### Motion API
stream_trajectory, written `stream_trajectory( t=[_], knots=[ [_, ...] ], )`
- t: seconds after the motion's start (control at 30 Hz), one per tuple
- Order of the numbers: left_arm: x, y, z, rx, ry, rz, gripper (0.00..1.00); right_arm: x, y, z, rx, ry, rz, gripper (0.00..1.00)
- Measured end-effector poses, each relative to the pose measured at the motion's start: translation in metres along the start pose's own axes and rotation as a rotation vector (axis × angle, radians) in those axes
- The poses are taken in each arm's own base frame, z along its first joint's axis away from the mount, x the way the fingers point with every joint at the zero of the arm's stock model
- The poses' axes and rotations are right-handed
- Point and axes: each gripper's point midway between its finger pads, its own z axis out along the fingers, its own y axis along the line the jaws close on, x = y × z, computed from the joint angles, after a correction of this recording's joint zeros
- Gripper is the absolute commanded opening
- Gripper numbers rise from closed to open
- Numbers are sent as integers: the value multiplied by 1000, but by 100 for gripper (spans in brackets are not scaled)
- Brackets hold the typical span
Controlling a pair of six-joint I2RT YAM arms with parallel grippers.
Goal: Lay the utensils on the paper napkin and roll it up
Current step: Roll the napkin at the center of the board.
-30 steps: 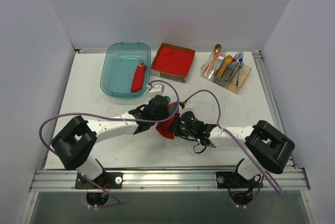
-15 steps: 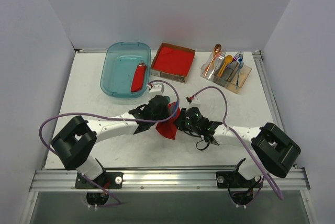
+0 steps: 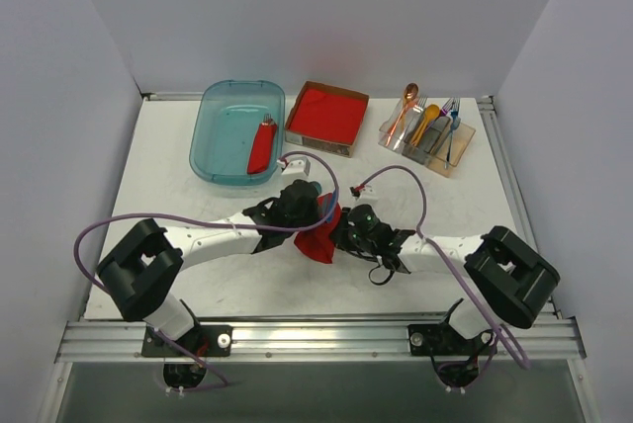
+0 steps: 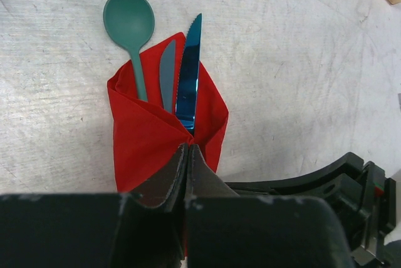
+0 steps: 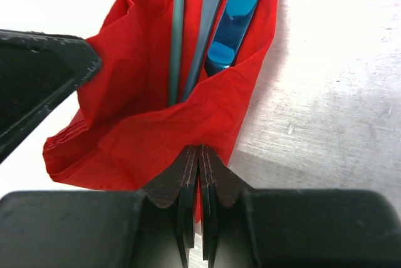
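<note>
The red paper napkin [image 4: 150, 133] [image 5: 156, 124] [image 3: 316, 244] lies mid-table, folded into a pocket around the utensils. A teal spoon [image 4: 129, 27], a blue serrated knife [image 4: 189, 71] and a grey-blue piece [image 4: 166, 74] stick out of its far end. In the right wrist view their handles [image 5: 241, 11] run into the fold. My left gripper [image 4: 188, 147] [image 3: 319, 213] is shut, pinching the napkin's near fold. My right gripper [image 5: 200, 149] [image 3: 334, 236] is shut too, with red paper caught between its fingertips at the opposite edge.
A teal bin [image 3: 220, 107] at the back left holds a red rolled bundle [image 3: 261, 146]. Beside it is a cardboard box of red napkins [image 3: 326, 115]. A clear organiser [image 3: 430, 141] with an orange spoon [image 3: 406, 107] and other cutlery stands back right.
The right arm has shifted slightly, its cable looping higher, and its gripper has closed a little further on the napkin. The left arm has not moved.
</note>
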Motion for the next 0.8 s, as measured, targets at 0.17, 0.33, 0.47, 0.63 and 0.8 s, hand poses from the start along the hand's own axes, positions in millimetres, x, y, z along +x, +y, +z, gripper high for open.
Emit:
stream_trajectory(
  t=[0.17,0.33,0.47,0.63,0.8],
  knots=[
    [0,1,0,-3,-1,2,2,4,2,3,-13,13,-2,5],
    [0,1,0,-4,0,4,2,1,10,8,-35,11,-2,5],
    [0,1,0,-5,0,4,2,3,15,13,-50,17,-4,5],
    [0,1,0,-6,1,5,3,6,17,20,-57,23,-3,5],
    [-5,-4,-1,5,-8,0,2,8,23,24,-85,29,-5,5]
  ],
)
